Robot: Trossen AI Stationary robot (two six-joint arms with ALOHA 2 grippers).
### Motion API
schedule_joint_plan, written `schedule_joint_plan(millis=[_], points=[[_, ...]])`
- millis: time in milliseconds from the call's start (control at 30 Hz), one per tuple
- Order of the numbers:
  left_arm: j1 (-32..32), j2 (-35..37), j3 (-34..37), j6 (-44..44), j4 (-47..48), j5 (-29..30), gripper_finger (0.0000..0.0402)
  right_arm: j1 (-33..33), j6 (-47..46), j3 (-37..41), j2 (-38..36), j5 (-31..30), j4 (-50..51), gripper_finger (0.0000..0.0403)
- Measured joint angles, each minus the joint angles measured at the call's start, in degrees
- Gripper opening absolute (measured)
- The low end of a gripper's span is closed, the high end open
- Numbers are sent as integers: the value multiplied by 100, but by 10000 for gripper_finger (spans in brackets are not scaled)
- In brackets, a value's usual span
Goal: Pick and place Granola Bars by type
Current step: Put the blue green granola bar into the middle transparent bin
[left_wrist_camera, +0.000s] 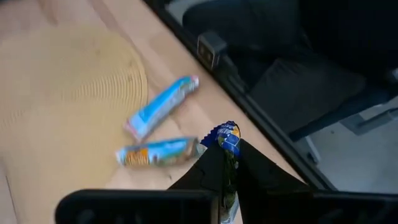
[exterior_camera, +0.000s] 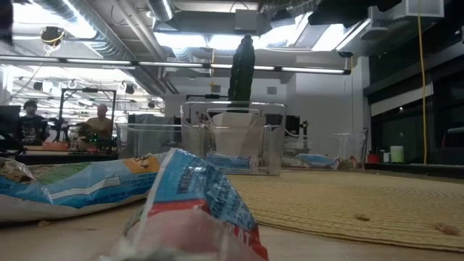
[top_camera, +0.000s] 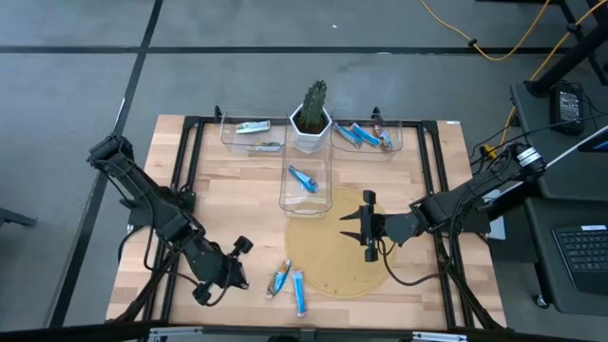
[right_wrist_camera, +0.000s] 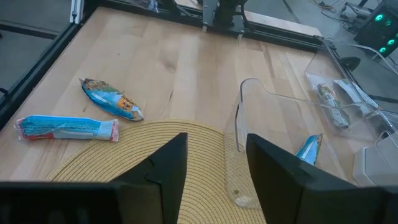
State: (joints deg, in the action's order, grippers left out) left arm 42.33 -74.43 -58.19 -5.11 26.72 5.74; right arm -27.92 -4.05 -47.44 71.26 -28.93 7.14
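A wooden surface [top_camera: 237, 190] is seen from above, with a round woven mat [top_camera: 332, 247] laid on its near half and three clear bins at the far side around a white pot holding a cactus [top_camera: 312, 116]. The left end effector [left_wrist_camera: 225, 171] is positioned near the front edge of the surface, to the left of the mat, and is clenched on a blue-wrapped granola bar [left_wrist_camera: 227, 140], whose crimped end is seen protruding between the dark fingers in the left wrist view. Two more bars are left lying on the surface just beside the mat's front-left edge: a blue bar [top_camera: 299, 291] and a bar with orange marks [top_camera: 279, 279], close to each other but apart. The right end effector [top_camera: 366, 226] is held over the right part of the mat, its fingers released and spread with nothing between them. In the middle bin [top_camera: 304, 180], which touches the mat's far edge, one blue bar [top_camera: 303, 179] is contained. In the left bin [top_camera: 249, 133], two silvery bars are held, and in the right bin [top_camera: 370, 138] several blue bars with one red-marked bar are gathered.
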Motion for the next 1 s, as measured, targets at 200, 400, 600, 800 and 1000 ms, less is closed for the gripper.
schedule_joint_plan(millis=[200, 400, 600, 800, 1000], points=[[-44, 104, -79, 683, -392, 428, 13, 0, 2, 0, 0, 0, -1, 168], [-165, 109, -766, 1190, -295, 2313, 14, 0, 2, 0, 0, -2, -1, 168], [-423, 111, -1520, 1248, -95, 4548, 14, 0, 2, 0, 0, 0, 0, 168], [-873, 115, -1932, 1246, 55, 5055, 15, 0, 2, 0, 0, 0, 0, 168], [-1403, 111, -1963, 1240, 164, 5014, 15, 0, 4, 0, 0, 0, 0, 168]])
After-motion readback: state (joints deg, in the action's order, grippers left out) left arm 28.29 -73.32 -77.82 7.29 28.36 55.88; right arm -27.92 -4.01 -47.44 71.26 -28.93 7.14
